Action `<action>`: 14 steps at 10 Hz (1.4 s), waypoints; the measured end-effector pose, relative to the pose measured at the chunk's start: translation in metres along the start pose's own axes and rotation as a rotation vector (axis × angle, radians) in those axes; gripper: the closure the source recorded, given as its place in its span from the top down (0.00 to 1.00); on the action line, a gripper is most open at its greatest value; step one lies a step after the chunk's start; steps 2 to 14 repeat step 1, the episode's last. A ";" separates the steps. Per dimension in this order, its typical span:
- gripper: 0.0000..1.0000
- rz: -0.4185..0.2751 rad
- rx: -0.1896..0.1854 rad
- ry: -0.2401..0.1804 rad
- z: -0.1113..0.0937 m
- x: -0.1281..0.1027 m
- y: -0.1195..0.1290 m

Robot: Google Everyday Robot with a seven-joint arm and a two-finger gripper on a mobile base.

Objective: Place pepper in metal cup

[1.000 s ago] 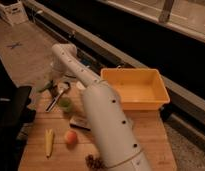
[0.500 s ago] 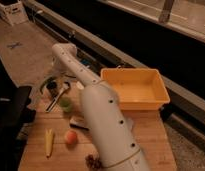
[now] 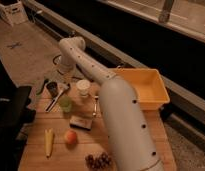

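Hand (image 3: 64,89) just beside metal cup (image 3: 52,89)

Metal cup (image 3: 52,89) doesn't block gripper (image 3: 61,86) (just beside).

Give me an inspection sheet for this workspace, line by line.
Surface: wooden table, lit warm, crowded at its far left.
Job's things: metal cup upright at the far left corner; pepper just left of it, outside the cup.
Clutter: white cup, green cup, yellow bin, orange fruit, long yellow item, grapes, small flat box.
Gripper: gripper hangs at the far edge, between metal cup and white cup.
Cables: dark cable at the far left.
Surroundings: concrete floor, white crate far left.
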 end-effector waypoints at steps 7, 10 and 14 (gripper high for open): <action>0.70 -0.001 0.000 -0.002 0.001 -0.002 0.000; 0.70 -0.001 0.000 -0.002 0.001 -0.002 0.000; 0.70 -0.001 0.000 -0.002 0.001 -0.002 0.000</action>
